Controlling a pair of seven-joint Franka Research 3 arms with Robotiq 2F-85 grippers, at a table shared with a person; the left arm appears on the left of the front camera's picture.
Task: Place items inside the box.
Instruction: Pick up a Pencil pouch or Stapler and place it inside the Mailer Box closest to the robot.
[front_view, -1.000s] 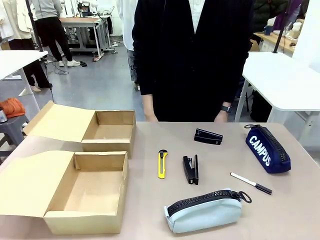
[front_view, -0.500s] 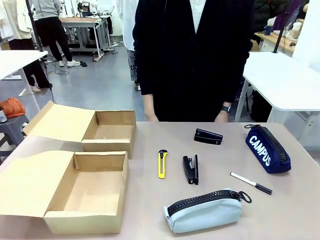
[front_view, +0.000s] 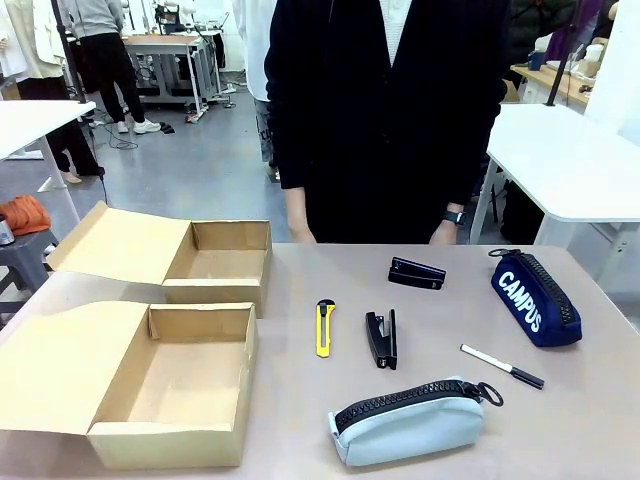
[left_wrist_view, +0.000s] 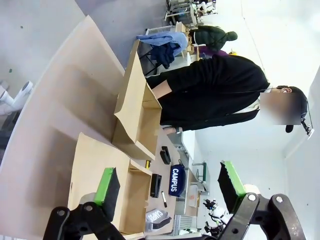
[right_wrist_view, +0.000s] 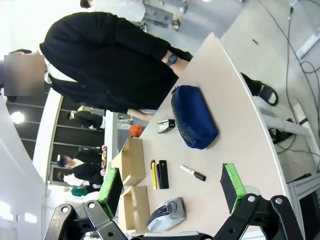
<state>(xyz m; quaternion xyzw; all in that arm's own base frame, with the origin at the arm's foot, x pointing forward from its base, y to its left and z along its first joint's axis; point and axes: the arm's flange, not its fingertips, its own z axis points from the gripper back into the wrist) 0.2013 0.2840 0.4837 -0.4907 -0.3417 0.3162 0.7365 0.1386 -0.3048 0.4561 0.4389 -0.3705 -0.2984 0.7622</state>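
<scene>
- Zero items boxed. Task looks unstarted, with everything left to do.
- Two open cardboard boxes sit on the robot's left half of the table (front_view: 590, 430), lids folded out to the left. The near box (front_view: 165, 447) is at the robot's edge and the far box (front_view: 216, 293) is just behind it.
- Both boxes look bare inside, as far as the front view reaches.
- Cannot tell which box is the target.
- Six loose things lie on the table, all right of the boxes and none touching a box.
- The yellow utility knife (front_view: 324, 328) is closest to the boxes. The black stapler (front_view: 381, 339) lies just beside it, roughly parallel and not touching.
- A flat black piece (front_view: 417, 272) lies farther back, toward the person (front_view: 385, 120). It may be a second stapler; cannot tell.
- The white-and-black marker (front_view: 502, 366) lies right of the stapler, between the two pouches.
- The pale grey zip pouch (front_view: 408, 422) is nearest the robot's edge, zip side up.
- The navy blue zip pouch (front_view: 535, 297), with "CAMPUS" print, is at the far right, well apart from the boxes.
- Left gripper (left_wrist_view: 169, 186): jaws spread wide, nothing between the green pads, held up off the table.
- Right gripper (right_wrist_view: 170, 185): likewise wide apart and empty, raised above the table.
- The person stands at the far edge with hands low by the rim, touching no item.
- My guess is that the navy pouch needs the longest carry.
</scene>
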